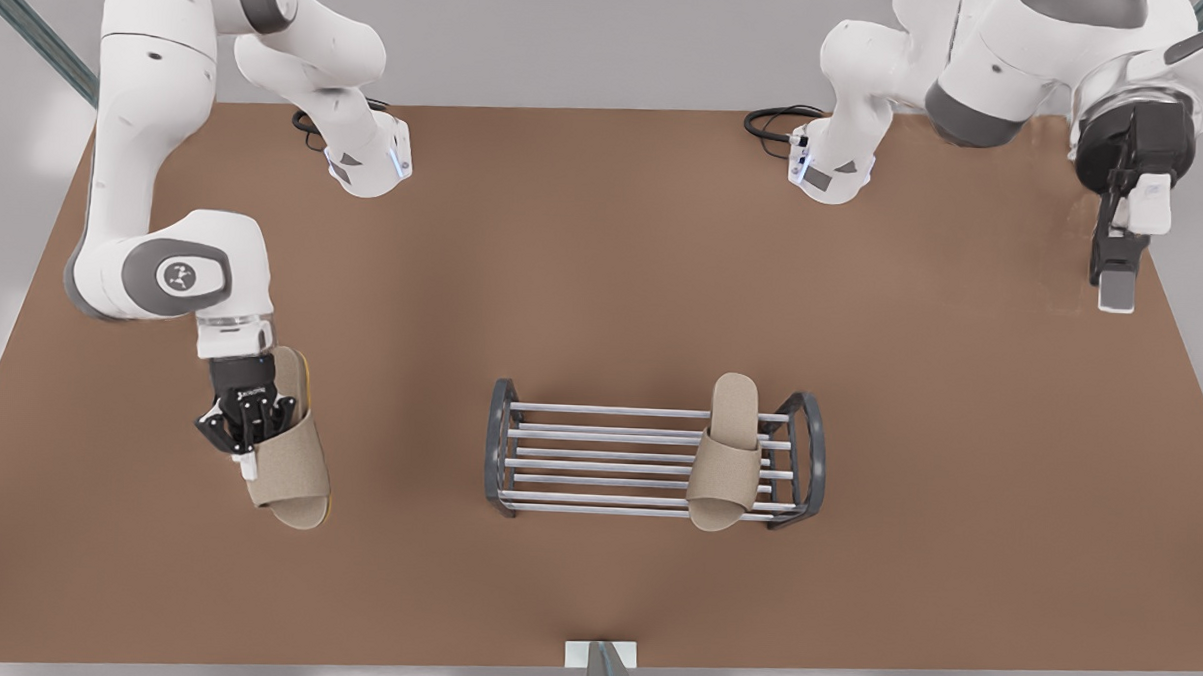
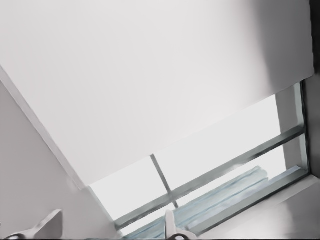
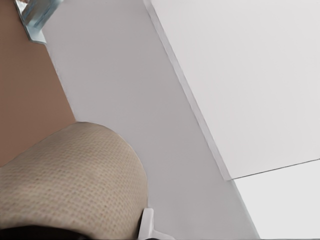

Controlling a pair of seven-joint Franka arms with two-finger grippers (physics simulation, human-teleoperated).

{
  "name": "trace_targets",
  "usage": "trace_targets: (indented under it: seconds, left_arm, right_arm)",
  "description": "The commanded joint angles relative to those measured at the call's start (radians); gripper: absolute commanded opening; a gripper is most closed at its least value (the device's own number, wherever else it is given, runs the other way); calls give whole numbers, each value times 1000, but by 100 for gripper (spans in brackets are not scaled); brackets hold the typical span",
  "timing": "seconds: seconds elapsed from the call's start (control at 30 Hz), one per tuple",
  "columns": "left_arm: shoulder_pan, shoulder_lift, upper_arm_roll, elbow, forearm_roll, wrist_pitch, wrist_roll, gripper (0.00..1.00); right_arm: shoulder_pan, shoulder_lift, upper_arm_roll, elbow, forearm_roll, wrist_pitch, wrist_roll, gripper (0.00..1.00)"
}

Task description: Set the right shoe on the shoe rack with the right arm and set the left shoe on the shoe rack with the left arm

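**One slipper racked, one held at lower left**

The right gripper (image 1: 248, 436) pinches the right shoe (image 1: 292, 447) at its strap, toe toward the frame's bottom, near the table (image 1: 604, 278) left edge. The left shoe (image 1: 728, 452) lies across the shoe rack (image 1: 597, 463), right end, toe down-frame. The left gripper (image 1: 1119, 281), upper right, fingers spread in its wrist view.

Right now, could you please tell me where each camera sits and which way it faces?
Front view: overhead, looking down on the table, the shoe rack, the racked slipper and both arms.
Left wrist view: on the raised arm at the front view's right, facing wall and window; the open left gripper shows.
Right wrist view: close on the held slipper; a fingertip shows.
Shared: front view also shows it, in the right gripper.
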State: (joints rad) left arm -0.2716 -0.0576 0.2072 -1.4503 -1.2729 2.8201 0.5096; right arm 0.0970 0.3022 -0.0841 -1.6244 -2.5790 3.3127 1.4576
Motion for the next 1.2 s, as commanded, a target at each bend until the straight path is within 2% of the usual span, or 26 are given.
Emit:
trace_targets:
  seconds: [0.0,0.03,0.07,0.13,0.2,0.23,0.27,0.3,0.33,0.43,0.5,0.53,0.6,0.67,0.73,0.77,0.83,0.9,0.93,1.03,1.1,1.17]
  left_arm:
    - [137,73,-18,120,1568,-1507,148,100]
    - [137,165,-98,90,1732,-1604,144,100]
    - [143,246,-98,82,1546,-1565,-14,100]
    - [143,274,-103,-100,1389,-1250,-367,100]
    - [144,286,-104,-205,1365,-1073,-365,100]
    - [144,301,-104,-209,1327,-1056,-359,100]
    - [146,295,-104,-255,1322,-1013,-359,100]
    - [167,288,-104,-294,1320,-962,-353,100]
    - [175,285,-104,-305,1314,-950,-352,100]
    - [175,309,-106,-381,1238,-924,-367,100]
    - [173,343,-146,-441,1213,-749,-588,100]
    - [173,318,-150,-440,1181,-760,-678,100]
    - [147,249,-150,-424,1133,-861,-732,100]
    - [144,232,-147,-338,1123,-1033,-737,100]
    - [141,248,-149,-248,1123,-1088,-724,100]
    - [141,255,-149,-231,1121,-1097,-726,100]
    - [141,277,-149,-162,1124,-1146,-727,100]
    - [141,274,-143,-153,1126,-1150,-727,100]
    - [141,277,-141,-137,1124,-1165,-727,100]
    - [143,272,-141,-130,1127,-1176,-727,100]
    - [143,274,-141,-117,1127,-1177,-727,100]
    - [144,274,-140,-117,1127,-1177,-727,100]
  right_arm:
    - [43,-17,-3,40,30,131,-13,21]
    - [78,-34,-3,44,30,133,-13,21]
    - [121,-75,-3,41,30,146,-13,21]
    - [178,-129,9,38,59,199,-11,21]
    - [273,-155,0,29,62,197,-6,21]
    - [435,-135,-146,35,65,192,24,21]
    - [677,-103,-376,40,92,189,67,21]
    - [851,-45,-540,55,151,186,69,21]
    - [920,35,-606,100,226,185,69,21]
    - [1032,181,-726,198,385,176,70,21]
    - [1043,196,-735,215,438,174,70,21]
    - [1070,199,-746,215,451,153,70,21]
    - [1130,219,-761,192,533,41,70,21]
    - [1150,265,-752,184,626,-67,70,21]
    - [1156,304,-677,186,706,-237,60,21]
    - [1149,321,-672,190,758,-265,21,21]
    - [1144,328,-668,189,947,-335,-207,21]
    - [1144,328,-612,186,1336,-479,-709,21]
    - [1144,321,-595,187,1433,-533,-845,21]
    - [1144,299,-540,205,1511,-810,-1095,21]
    - [1149,288,-520,242,1571,-1015,-1451,21]
    - [1149,284,-520,259,1562,-1136,-1706,21]
